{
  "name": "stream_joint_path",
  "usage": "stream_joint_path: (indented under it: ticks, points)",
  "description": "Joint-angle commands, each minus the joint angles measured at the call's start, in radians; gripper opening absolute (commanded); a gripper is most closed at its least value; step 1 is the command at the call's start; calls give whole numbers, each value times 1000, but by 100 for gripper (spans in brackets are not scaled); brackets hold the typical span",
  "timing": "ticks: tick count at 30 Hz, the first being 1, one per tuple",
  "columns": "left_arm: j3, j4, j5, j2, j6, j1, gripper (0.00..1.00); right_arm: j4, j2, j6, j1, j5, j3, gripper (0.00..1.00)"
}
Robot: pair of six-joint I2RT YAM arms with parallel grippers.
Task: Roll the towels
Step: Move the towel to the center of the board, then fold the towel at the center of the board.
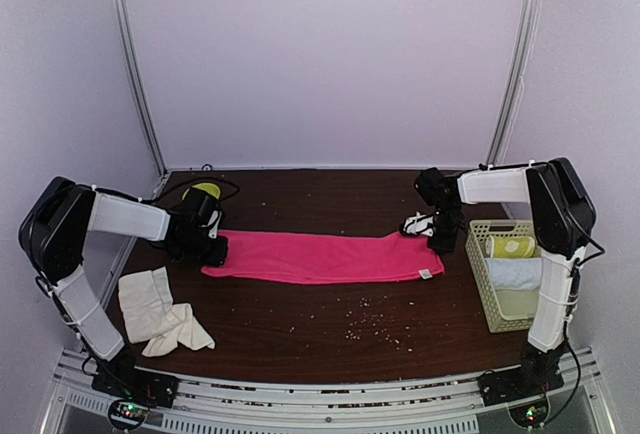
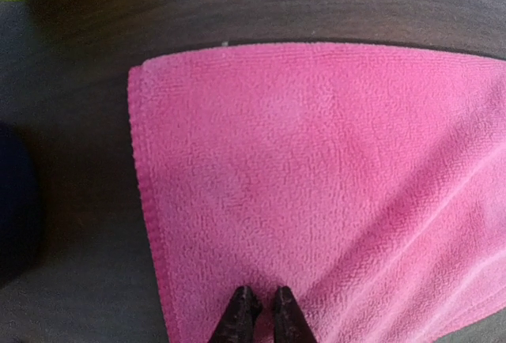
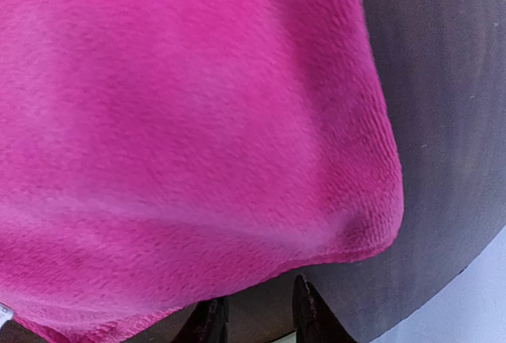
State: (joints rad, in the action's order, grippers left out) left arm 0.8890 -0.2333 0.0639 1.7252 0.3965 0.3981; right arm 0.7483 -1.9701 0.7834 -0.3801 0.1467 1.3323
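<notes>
The pink towel (image 1: 320, 257) lies spread flat across the middle of the table. My left gripper (image 1: 212, 250) is at its left end. In the left wrist view the two fingertips (image 2: 245, 307) press on the towel (image 2: 316, 177) near its near edge, almost together, with a sliver of pink cloth between them. My right gripper (image 1: 440, 239) is at the towel's far right corner. In the right wrist view its jaws (image 3: 259, 295) stand apart with dark table between them, and the towel's edge (image 3: 198, 161) overlaps the left finger. The cream towel (image 1: 160, 309) lies crumpled at the front left.
A cream basket (image 1: 478, 264) at the right edge holds a yellow-green roll (image 1: 510, 247) and a white roll (image 1: 515, 272). A yellow-green object (image 1: 205, 192) sits behind the left gripper. Crumbs (image 1: 370, 319) are scattered in front of the pink towel.
</notes>
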Motion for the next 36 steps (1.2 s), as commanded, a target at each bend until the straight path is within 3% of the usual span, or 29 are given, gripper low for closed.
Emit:
stream_joint_path:
  ticks: [1, 5, 11, 16, 21, 36]
  points:
    - [-125, -87, 41, -48, 87, -12, 12, -45, -90, 42, 32, 35, 71, 32]
    - [-172, -83, 37, -147, 121, -14, 12, -8, -79, -6, 33, 12, 135, 33]
    - [-156, -135, 32, -361, 137, -12, 18, 19, 10, -238, 59, -41, 153, 35]
    - [-137, -115, 88, -451, 98, -12, 27, 70, 32, -491, 100, -310, 189, 39]
    - [-127, -90, 76, -413, 72, -13, 27, 120, -28, -574, 125, -508, 189, 48]
    - [-187, -39, 74, -377, 73, -12, 28, 59, -102, -618, 127, -412, 158, 47]
